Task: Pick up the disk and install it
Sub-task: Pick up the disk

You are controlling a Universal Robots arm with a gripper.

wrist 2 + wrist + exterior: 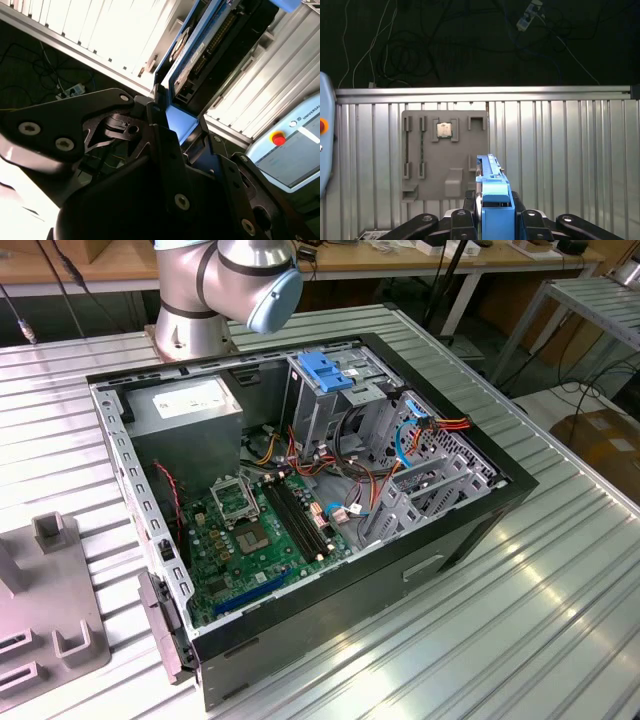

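Note:
My gripper [495, 209] is shut on the disk [493, 180], which I see edge-on with a blue plastic side rail facing the camera in the first wrist view. In the second wrist view the disk [225, 40] juts out past the black fingers [161, 131]. It shows a dark casing, a connector row and a blue rail. It hangs in the air above the ribbed metal table [570, 160]. In the exterior view the open computer case [480, 510] lies on its side, with the metal drive cage with a blue plastic top [328, 371] at its far end.
A grey fixture plate [445, 170] holding a processor chip [444, 129] lies on the table below the disk. A light blue pendant with a red button [295, 145] sits at the table's side. Inside the case are the power supply [190, 405], the motherboard [255, 530] and loose cables [420, 430].

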